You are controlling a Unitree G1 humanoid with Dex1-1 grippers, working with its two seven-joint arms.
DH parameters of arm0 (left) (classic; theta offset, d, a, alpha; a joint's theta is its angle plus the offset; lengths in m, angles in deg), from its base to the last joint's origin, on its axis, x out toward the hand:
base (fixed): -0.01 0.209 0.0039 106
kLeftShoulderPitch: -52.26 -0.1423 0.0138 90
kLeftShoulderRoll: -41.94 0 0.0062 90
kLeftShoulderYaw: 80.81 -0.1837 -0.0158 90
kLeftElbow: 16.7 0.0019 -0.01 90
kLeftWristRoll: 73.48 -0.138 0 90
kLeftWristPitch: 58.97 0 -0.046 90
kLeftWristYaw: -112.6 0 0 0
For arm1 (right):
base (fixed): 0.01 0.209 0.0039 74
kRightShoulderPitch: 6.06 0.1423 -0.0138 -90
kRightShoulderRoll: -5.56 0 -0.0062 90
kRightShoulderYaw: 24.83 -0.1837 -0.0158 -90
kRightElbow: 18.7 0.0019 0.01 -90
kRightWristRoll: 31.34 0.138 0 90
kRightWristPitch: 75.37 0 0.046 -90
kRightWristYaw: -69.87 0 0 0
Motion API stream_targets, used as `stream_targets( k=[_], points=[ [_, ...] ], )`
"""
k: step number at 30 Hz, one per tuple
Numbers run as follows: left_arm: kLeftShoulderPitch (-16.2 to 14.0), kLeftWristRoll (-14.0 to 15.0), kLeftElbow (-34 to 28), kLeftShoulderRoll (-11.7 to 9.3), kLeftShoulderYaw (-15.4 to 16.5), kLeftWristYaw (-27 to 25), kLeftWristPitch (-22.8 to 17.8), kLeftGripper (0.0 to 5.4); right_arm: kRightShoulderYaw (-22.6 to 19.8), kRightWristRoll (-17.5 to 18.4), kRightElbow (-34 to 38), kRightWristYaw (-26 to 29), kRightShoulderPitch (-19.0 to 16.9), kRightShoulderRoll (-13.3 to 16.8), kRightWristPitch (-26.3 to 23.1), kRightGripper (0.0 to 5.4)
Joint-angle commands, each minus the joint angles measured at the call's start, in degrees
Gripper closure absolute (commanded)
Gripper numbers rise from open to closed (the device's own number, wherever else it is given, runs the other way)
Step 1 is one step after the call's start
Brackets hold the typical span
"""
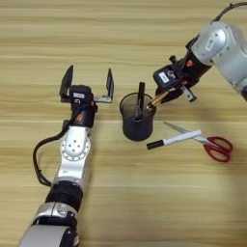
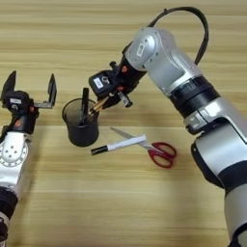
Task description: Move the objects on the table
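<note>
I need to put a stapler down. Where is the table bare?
Bare: the table beyond both grippers, and its near part below the scissors and white pen. Crowded: around the pen cup, between left gripper and right gripper.

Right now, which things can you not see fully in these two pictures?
- Black marker: lower part blurred behind the black mesh pen cup wall.
- Thin gold-and-black pen: tip inside the cup, other end covered by the right gripper.
- Red-handled scissors: blades partly under the white pen with black cap.
</note>
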Motion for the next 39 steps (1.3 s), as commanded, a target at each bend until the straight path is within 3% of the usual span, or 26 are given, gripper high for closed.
stream_targets(
  k=[1,4,26,32,39],
  points=[
    [-0.17,-0.55,-0.56,0.09,-0.25,0.32,-0.27,0.0,0.3,-0.45,-0.27,0.29,1.57,-0.34,0.69,4.51],
    [-0.25,-0.55,-0.68,0.1,-0.4,0.44,-0.23,0.0,0.43,-0.52,-0.3,0.15,1.1,-0.38,0.81,4.51],
    [-0.49,-0.58,-1.1,0.05,-0.54,0.47,-0.29,0.0,-0.92,0.63,0.23,-0.62,0.68,0.52,0.45,2.05],
    [-0.45,-0.54,-0.99,0.06,-0.53,0.45,-0.24,0.0,-4.44,3.81,3.4,-0.15,-0.5,2.34,-1.34,1.46],
    [-0.41,-0.31,-0.89,-0.18,-0.4,0.22,-0.21,0.0,-10.5,10.07,11.66,-0.58,-5.51,6.81,-5.12,0.75]
  ],
)
